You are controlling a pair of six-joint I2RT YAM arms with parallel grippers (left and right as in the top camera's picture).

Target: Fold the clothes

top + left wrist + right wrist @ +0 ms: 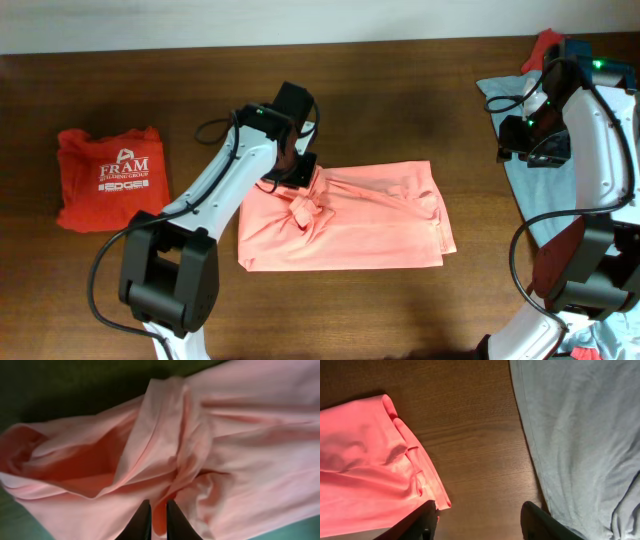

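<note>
The salmon-pink T-shirt (pixel 370 225) lies partly folded in the middle of the table, with a bunched knot of cloth at its left end. My left gripper (pixel 298 178) sits over that bunch. In the left wrist view the left gripper (pixel 158 510) has its fingers nearly together, with a fold of the salmon-pink T-shirt (pixel 240 435) pinched between them. A red T-shirt (pixel 110 180) with white "FRAM" print lies folded at the far left. My right gripper (pixel 480 512) hangs open over bare wood, between the salmon-pink T-shirt's corner (pixel 360 460) and the grey-blue T-shirt (pixel 585 435).
The grey-blue T-shirt (pixel 535 200) spreads along the right side, under the right arm. More red cloth (pixel 545 45) shows at the back right corner, and dark red cloth (pixel 560 265) at the front right. Bare wooden table (pixel 400 100) lies behind the salmon-pink shirt.
</note>
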